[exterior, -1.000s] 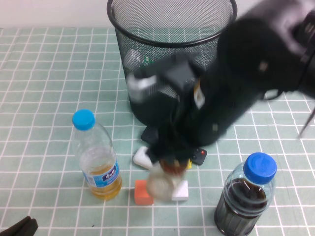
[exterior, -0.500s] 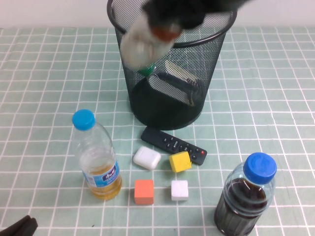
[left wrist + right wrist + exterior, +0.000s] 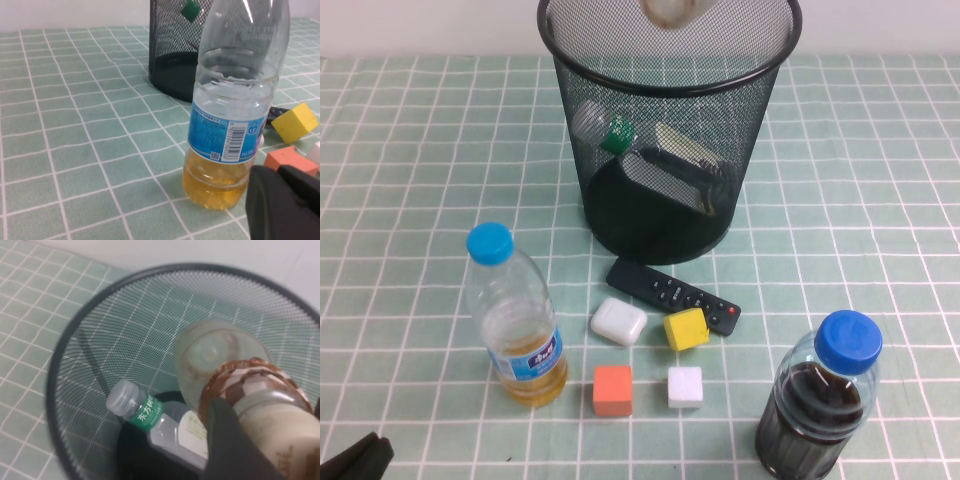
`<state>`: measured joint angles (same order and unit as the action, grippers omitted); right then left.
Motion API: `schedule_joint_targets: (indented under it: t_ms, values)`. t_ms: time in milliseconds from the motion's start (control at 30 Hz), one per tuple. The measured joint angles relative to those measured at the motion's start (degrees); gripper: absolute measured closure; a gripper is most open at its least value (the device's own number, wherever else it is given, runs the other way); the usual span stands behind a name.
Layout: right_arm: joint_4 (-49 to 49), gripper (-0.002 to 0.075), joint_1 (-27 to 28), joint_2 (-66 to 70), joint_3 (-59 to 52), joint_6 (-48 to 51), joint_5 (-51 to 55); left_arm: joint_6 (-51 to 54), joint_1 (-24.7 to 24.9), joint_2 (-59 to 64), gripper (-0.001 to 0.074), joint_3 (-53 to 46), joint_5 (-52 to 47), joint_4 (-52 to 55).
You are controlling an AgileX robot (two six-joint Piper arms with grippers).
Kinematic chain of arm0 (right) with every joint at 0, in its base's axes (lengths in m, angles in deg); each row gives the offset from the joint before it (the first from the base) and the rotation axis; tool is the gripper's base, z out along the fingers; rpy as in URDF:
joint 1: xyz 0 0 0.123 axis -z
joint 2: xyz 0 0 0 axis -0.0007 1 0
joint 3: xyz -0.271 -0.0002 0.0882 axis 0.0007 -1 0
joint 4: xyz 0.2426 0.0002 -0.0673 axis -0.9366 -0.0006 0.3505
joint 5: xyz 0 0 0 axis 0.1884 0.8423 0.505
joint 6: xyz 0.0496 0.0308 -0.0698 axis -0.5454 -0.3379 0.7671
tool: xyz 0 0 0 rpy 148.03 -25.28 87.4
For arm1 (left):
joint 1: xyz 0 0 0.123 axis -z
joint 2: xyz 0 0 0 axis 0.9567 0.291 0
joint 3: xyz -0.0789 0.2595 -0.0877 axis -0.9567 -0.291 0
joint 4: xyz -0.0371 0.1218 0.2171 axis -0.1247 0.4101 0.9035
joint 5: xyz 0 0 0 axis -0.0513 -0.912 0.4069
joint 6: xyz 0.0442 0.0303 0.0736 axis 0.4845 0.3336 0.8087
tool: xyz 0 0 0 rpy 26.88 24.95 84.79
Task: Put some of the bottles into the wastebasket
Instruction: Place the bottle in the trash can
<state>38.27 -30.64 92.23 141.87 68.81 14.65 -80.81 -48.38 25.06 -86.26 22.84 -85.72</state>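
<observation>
The black wire-mesh wastebasket (image 3: 620,90) stands at the back middle of the table. The slim clear bottle (image 3: 617,136) with a white cap lies slanted inside it, also seen in the right wrist view (image 3: 150,415). My right gripper (image 3: 272,425) is shut on the beige cap and brown collar of the small bottle (image 3: 215,355) and holds it over the basket's mouth (image 3: 65,355). Only the bottle's base (image 3: 670,9) shows at the top edge of the high view. My left gripper (image 3: 355,462) rests shut and empty at the front left, beside the yellow-liquid bottle (image 3: 232,125).
The yellow-liquid bottle (image 3: 515,320) stands front left and the dark-liquid bottle (image 3: 825,400) front right. A black remote (image 3: 673,294), a white case (image 3: 618,321) and yellow (image 3: 685,329), orange (image 3: 612,390) and white (image 3: 684,387) cubes lie before the basket.
My right arm has lifted the small bottle from the table near the cubes up over the basket, and has left most of the high view. The left arm has not moved.
</observation>
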Motion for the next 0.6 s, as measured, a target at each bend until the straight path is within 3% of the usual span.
schedule_joint_targets:
  t_ms: [133, 400, 500, 600]
  values:
    - [-8.92, 0.0729, 3.72, 3.82, 0.0, 3.07, 0.07, 0.0, 0.0, 0.0, 0.0739, 0.0, 0.0, 0.0]
    - [-10.8, 0.0709, 4.56, 8.44, 0.0, 5.15, 0.1, 0.0, 0.0, 0.0, 0.074, 0.0, 0.0, 0.0]
    - [-10.41, 0.0569, 4.67, 9.67, 0.0, 6.33, 0.21, 0.0, 0.0, 0.0, 0.0739, 0.0, 0.0, 0.0]
    - [-10.41, 0.033, 4.91, 10.53, 0.0, 6.66, 0.21, 0.0, 0.0, 0.0, 0.074, 0.0, 0.0, 0.0]
